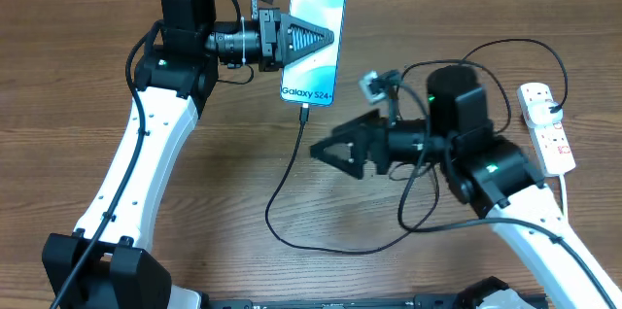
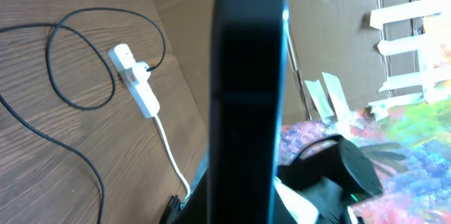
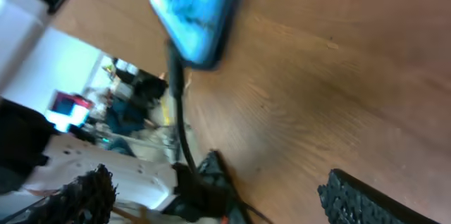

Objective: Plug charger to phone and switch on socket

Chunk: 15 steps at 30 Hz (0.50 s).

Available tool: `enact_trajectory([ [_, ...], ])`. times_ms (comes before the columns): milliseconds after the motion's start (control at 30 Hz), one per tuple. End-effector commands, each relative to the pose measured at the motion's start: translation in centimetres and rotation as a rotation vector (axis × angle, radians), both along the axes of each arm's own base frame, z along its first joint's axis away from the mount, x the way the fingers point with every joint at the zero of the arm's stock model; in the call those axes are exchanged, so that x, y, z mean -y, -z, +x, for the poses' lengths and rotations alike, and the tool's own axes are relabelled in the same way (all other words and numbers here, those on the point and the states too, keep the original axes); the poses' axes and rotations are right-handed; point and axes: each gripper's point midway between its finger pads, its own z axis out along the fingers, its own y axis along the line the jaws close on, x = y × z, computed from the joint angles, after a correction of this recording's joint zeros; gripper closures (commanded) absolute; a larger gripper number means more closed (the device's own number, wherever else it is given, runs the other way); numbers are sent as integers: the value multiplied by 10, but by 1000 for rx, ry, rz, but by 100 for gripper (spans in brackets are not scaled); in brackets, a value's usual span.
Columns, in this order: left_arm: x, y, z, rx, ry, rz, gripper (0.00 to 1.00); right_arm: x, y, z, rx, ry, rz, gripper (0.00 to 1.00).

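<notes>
clock positions are being read on the overhead view, twelve at the far edge.

1. table [image 1: 214, 202]: brown wood grain; every item below is being carried on or over it.
2. left arm [image 1: 146, 154]: white links, black joints; being extended from seven o'clock toward twelve.
3. right arm [image 1: 525, 212]: same build; being extended from five o'clock toward the centre.
4. phone [image 1: 316, 85]: being held near twelve o'clock, lit screen up, "galaxy s24" text toward its near end. in the left wrist view it [image 2: 246, 97] is being shown edge-on as a dark slab.
5. socket [image 1: 546, 126]: white strip being kept at three o'clock, well apart from the phone. a white plug [image 1: 554, 108] is being carried in its far end, and a white cord [image 1: 564, 188] is being led off toward five o'clock. whether the red switches are on cannot be told.
6. charger [image 1: 292, 168]: thin black cable being looped from the white plug, round past six o'clock and up to the phone's near edge, where its plug tip [image 1: 305, 110] is being shown seated.
7. left gripper [image 1: 330, 37]: being clamped on the phone's far half from the nine o'clock side.
8. right gripper [image 1: 335, 146]: jaws being held spread wide with nothing between them, at five o'clock of the phone's near end, just beside the charger; contact cannot be told.
</notes>
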Motion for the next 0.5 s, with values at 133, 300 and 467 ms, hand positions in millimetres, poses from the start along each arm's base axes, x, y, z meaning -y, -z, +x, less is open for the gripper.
enact_trajectory([
  [133,2,-11,-14,53,83,-31,96,-24,-2,22,130,121,-50,18],
  [300,2,-12,-16,54,92,-34,96,-37,3,29,108,81,-10,45],
  [467,2,-12,-17,53,95,-36,96,-40,-4,32,136,76,16,78],
])
